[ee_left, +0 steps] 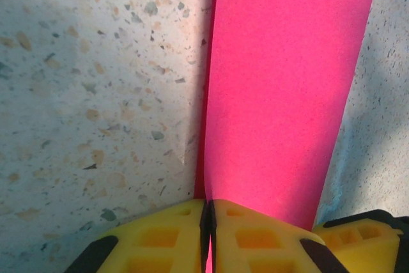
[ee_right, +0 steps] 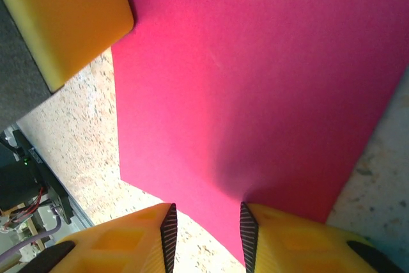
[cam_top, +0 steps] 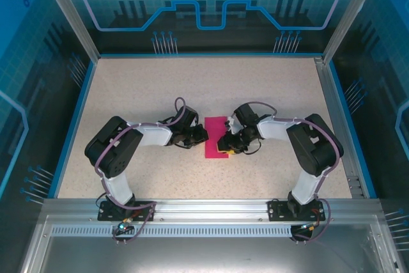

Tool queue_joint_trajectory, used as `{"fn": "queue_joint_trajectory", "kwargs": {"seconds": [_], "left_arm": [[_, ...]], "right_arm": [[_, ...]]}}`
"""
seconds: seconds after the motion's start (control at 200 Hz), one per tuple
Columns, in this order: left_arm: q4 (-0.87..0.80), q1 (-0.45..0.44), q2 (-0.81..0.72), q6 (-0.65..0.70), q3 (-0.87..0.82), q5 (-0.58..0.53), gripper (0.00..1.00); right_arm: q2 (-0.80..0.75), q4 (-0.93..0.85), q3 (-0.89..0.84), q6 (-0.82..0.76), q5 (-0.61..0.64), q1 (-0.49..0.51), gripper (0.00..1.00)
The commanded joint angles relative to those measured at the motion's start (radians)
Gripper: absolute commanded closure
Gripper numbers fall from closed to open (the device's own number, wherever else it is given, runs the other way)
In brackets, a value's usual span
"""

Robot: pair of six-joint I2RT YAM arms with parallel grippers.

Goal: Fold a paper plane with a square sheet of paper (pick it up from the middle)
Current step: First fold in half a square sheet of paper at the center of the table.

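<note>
The magenta sheet of paper (cam_top: 214,133) lies mid-table as a narrow rectangle, between the two grippers. My left gripper (cam_top: 204,136) meets its left side. In the left wrist view its yellow jaws (ee_left: 209,201) are nearly closed with the paper's (ee_left: 281,94) edge between them. My right gripper (cam_top: 225,146) is at the paper's right near corner. In the right wrist view it (ee_right: 206,208) stands open astride the paper's (ee_right: 255,81) edge, one finger (ee_right: 287,238) on the sheet and the other above the table. The left gripper's yellow finger (ee_right: 64,23) touches the left edge.
The speckled beige table (cam_top: 147,87) has a blue rim and see-through walls on three sides. An aluminium rail (cam_top: 204,208) with both arm bases runs along the near edge. The right gripper's yellow finger (ee_left: 364,234) sits close by at the lower right of the left wrist view.
</note>
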Motion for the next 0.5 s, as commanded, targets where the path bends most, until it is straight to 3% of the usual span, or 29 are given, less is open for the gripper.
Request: {"fn": "queue_joint_trajectory", "kwargs": {"seconds": [0.0,0.285,0.495], "left_arm": [[-0.125,-0.022,0.016,-0.003,-0.043,-0.015,0.85],[-0.133,-0.027,0.018,-0.003,-0.041,-0.021,0.86],[-0.144,-0.026,0.014,0.001,-0.037,-0.027,0.86]], "right_arm": [[-0.045,-0.018,-0.039,0.003,-0.022,0.021,0.65],[-0.012,-0.033,-0.094,-0.017,0.004,0.024,0.65],[-0.099,-0.046,-0.099,-0.016,-0.019,0.033,0.65]]}}
